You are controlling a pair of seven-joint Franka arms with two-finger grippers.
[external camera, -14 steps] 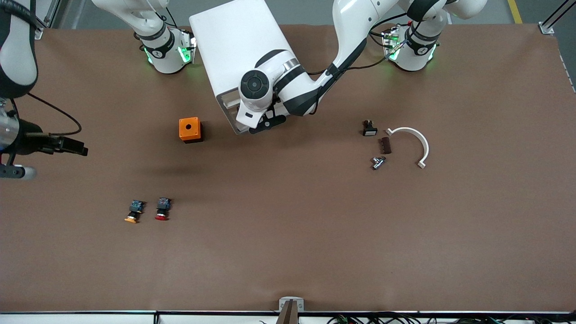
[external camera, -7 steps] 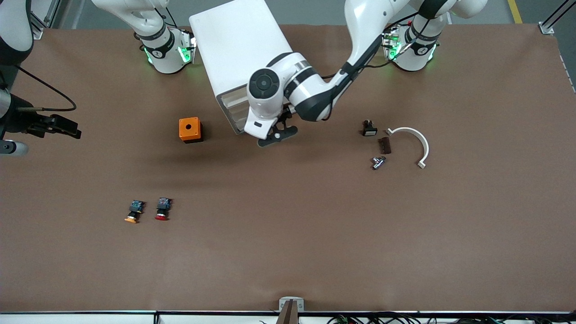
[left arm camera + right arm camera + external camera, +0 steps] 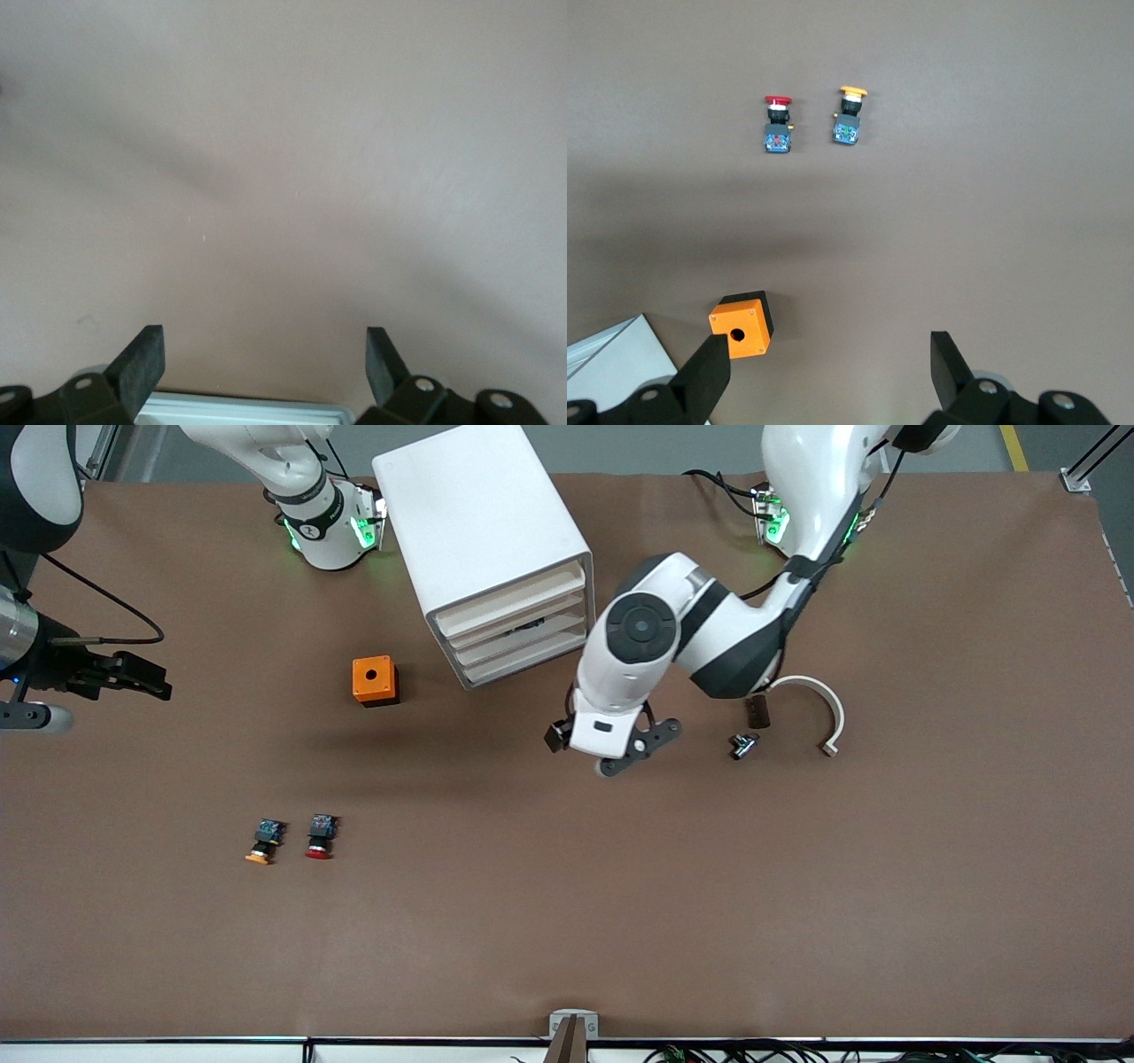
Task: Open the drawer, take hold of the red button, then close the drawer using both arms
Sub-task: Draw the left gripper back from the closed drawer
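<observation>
The button (image 3: 320,838) with the red cap lies on the brown table, nearer to the front camera than the orange box (image 3: 375,680). It also shows in the right wrist view, button (image 3: 778,119). The white drawer cabinet (image 3: 483,540) stands between the arms' bases, and its drawer fronts (image 3: 523,638) face the camera. No drawer is pulled out. My left gripper (image 3: 611,753) hangs open and empty over bare table beside the cabinet's front, left gripper (image 3: 261,363). My right gripper (image 3: 146,679) is open and empty over the right arm's end of the table, right gripper (image 3: 828,372).
A like part with an orange cap (image 3: 263,843) lies beside the button. Toward the left arm's end lie a white curved piece (image 3: 824,708), a brown block (image 3: 757,710) and a small metal part (image 3: 744,744). The left arm's elbow (image 3: 700,629) hangs over the table near them.
The left arm has swung away from the cabinet's front toward its own end of the table, uncovering the drawer fronts. The right gripper has shifted only slightly.
</observation>
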